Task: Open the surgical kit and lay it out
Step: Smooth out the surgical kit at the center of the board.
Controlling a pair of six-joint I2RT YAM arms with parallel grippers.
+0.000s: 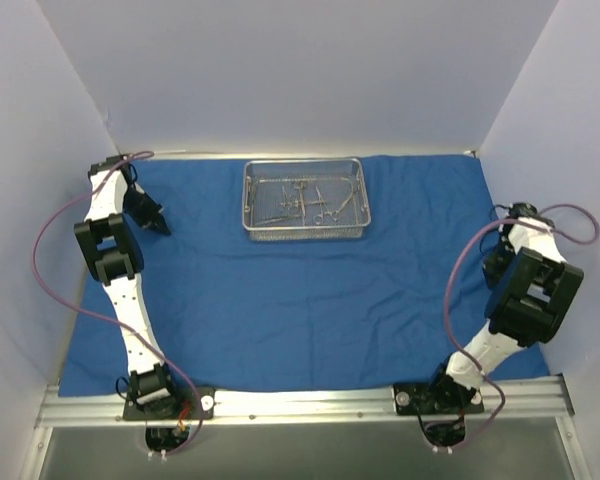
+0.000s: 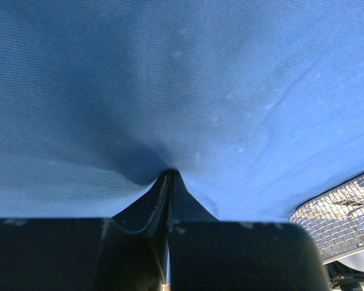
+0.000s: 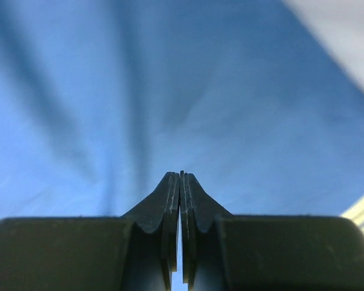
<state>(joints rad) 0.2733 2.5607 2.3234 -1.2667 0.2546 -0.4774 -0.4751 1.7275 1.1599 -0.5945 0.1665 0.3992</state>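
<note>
Both grippers are closed. The left gripper (image 2: 170,176) pinches a pucker of the woven blue cloth (image 1: 310,310). The right gripper (image 3: 181,177) has its jaws together at the cloth's right edge; whether it holds any is unclear. The cloth lies spread and lightly creased. A shiny wire-mesh tray (image 1: 250,203) sits at its far edge, holding thin silver instruments (image 1: 302,200). Bare cloth lies between the arms.

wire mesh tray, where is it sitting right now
In the top view the shallow silver wire-mesh tray sits on the large royal-blue cloth wrap, far centre near the back wall.
</note>
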